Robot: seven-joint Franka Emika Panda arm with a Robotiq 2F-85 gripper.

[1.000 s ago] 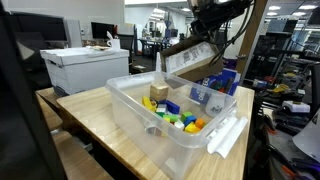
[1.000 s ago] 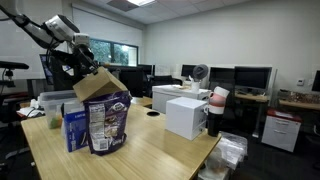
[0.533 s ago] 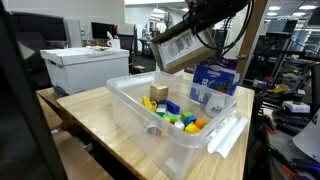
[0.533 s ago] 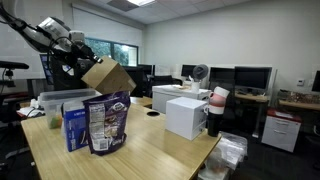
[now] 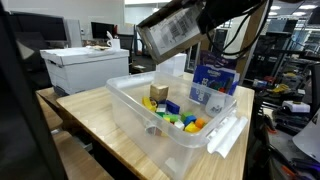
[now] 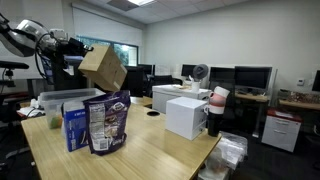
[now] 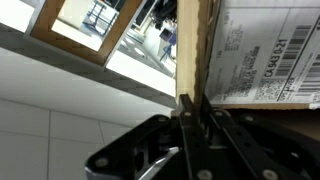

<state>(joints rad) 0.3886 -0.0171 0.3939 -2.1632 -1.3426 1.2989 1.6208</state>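
Note:
My gripper (image 7: 194,105) is shut on the edge flap of a brown cardboard box (image 5: 172,28), which carries a white shipping label (image 7: 268,55). I hold the box tilted, high in the air above the clear plastic bin (image 5: 140,108). It also shows in an exterior view (image 6: 103,66), lifted above the snack bags. The gripper (image 6: 66,42) sits at the box's left edge there. The bin holds several coloured toy blocks (image 5: 178,115) and a small brown block (image 5: 158,93).
A blue box (image 5: 214,78) stands beside the bin. A blue box (image 6: 74,128) and a dark snack bag (image 6: 107,122) stand on the wooden table (image 6: 150,150). A white box (image 5: 85,66) and another white box (image 6: 186,116) rest on it too.
The arm has lifted the cardboard box higher and swung it up off the bin area; the box has tilted further. The grip stays shut.

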